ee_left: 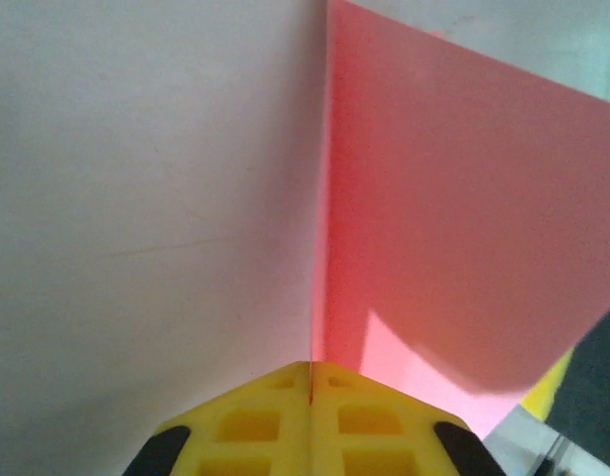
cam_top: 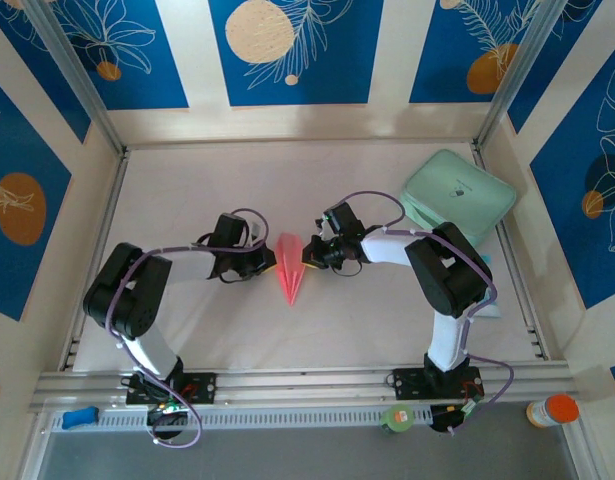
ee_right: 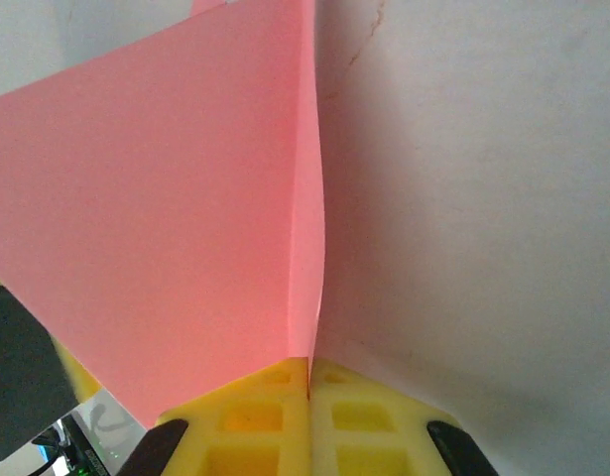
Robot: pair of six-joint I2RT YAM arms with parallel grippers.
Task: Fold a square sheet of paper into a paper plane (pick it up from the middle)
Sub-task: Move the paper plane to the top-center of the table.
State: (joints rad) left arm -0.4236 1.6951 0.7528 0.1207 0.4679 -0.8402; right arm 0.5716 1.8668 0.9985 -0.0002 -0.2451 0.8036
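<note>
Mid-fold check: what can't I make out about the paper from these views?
Top external: paper plane too small to read its creases; its side edges hidden by left gripper and right gripper.
Left wrist: paper's outline cut off by the frame edges; grip depth hidden between the shut fingers.
Right wrist: the same, and the flap hides whatever lies behind it.

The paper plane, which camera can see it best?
The top external view: the whole paper plane shows there, a pink dart pinched between the left gripper and right gripper. Each wrist view gives a close pink flap running into shut yellow fingers.
</note>
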